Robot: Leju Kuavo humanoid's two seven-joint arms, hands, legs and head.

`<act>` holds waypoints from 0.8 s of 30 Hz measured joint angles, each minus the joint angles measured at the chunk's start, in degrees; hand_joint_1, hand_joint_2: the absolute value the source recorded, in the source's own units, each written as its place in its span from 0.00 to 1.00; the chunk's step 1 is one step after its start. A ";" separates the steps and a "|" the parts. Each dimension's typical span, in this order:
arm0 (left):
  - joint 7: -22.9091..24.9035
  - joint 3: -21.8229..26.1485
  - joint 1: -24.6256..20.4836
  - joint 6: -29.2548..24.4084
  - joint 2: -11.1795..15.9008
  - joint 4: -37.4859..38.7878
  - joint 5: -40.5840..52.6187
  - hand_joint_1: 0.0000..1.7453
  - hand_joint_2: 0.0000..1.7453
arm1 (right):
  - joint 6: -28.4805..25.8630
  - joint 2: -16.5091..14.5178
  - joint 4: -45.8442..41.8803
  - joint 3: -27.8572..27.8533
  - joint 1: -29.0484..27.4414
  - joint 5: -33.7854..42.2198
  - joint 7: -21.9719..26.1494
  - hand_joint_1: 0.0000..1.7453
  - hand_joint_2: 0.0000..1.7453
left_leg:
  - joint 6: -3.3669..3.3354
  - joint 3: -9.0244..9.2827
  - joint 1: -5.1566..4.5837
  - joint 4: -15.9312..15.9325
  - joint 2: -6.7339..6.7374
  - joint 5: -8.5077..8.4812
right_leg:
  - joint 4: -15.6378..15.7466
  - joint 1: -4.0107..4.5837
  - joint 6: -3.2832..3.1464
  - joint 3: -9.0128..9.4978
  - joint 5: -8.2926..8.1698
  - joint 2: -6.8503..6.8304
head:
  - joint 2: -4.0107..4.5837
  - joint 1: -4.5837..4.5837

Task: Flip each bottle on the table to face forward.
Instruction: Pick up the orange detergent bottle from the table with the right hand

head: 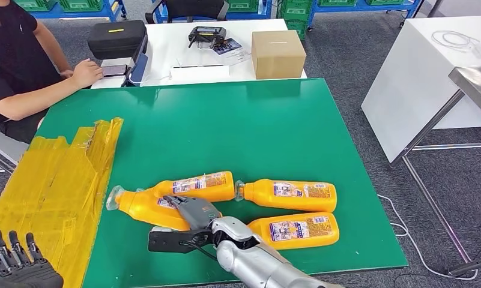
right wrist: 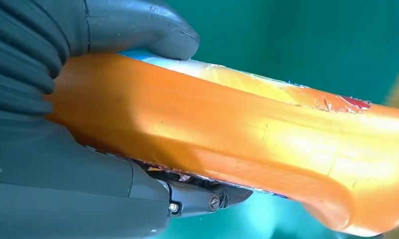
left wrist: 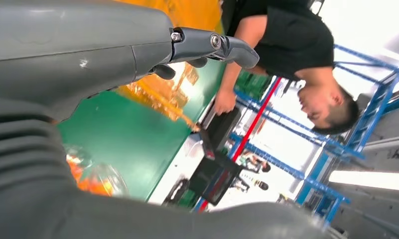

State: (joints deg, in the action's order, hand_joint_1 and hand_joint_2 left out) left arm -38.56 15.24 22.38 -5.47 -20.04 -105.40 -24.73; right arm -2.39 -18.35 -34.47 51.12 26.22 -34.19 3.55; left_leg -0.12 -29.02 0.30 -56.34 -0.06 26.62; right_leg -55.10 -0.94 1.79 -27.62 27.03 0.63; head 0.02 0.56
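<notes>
Several orange bottles lie on the green table (head: 256,120) near its front edge. Three show their labels upward: one at the centre (head: 199,185), one to its right (head: 289,195), one at the front right (head: 298,230). The fourth bottle (head: 136,207) lies at the left, clear cap pointing left, mostly plain orange on top. My right hand (head: 193,213) grips this bottle across its body. In the right wrist view the thumb (right wrist: 137,30) and the fingers (right wrist: 207,199) clasp the orange bottle (right wrist: 237,134). My left hand (head: 18,261) hovers at the front left corner, fingers apart and holding nothing.
Crumpled yellow tape (head: 57,186) covers the table's left side. A person (head: 21,60) sits at the far left by a white table (head: 166,42) with a cardboard box (head: 278,54) and a black case (head: 116,37). Another white table (head: 430,72) stands to the right.
</notes>
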 joint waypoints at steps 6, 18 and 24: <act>-1.45 0.64 1.04 -0.63 0.00 -1.00 0.18 0.00 1.00 | -4.01 0.51 -10.44 -4.84 -8.28 1.54 6.38 1.00 1.00 | 0.02 -0.59 0.08 -0.02 -0.15 0.00 | -0.03 0.11 0.08 -0.24 0.11 -0.04 | 0.00 -0.02; 5.30 0.25 -1.23 27.26 -0.10 4.95 6.45 0.00 1.00 | -2.81 3.53 -26.18 -10.01 -16.33 0.73 12.23 1.00 1.00 | -0.07 -1.44 -0.02 -0.08 -0.17 -0.12 | -0.05 -0.01 -0.02 -0.72 -0.04 -0.12 | 0.00 -0.04; 5.41 -0.30 -1.83 31.00 -0.26 7.80 7.43 0.00 1.00 | -2.41 3.69 -28.31 -11.15 -17.05 0.46 12.63 1.00 1.00 | -0.07 -1.56 -0.01 -0.08 -0.16 -0.12 | -0.05 0.00 -0.02 -0.84 -0.04 -0.12 | 0.00 -0.03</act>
State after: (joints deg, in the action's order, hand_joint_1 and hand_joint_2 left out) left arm -33.15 14.93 20.55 25.54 -20.30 -97.60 -17.30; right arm -4.80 -14.66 -62.77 39.97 9.17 -33.74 16.17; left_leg -0.19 -30.58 0.29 -56.42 -0.22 26.50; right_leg -55.16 -0.94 1.77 -28.46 26.99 0.52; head 0.02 0.54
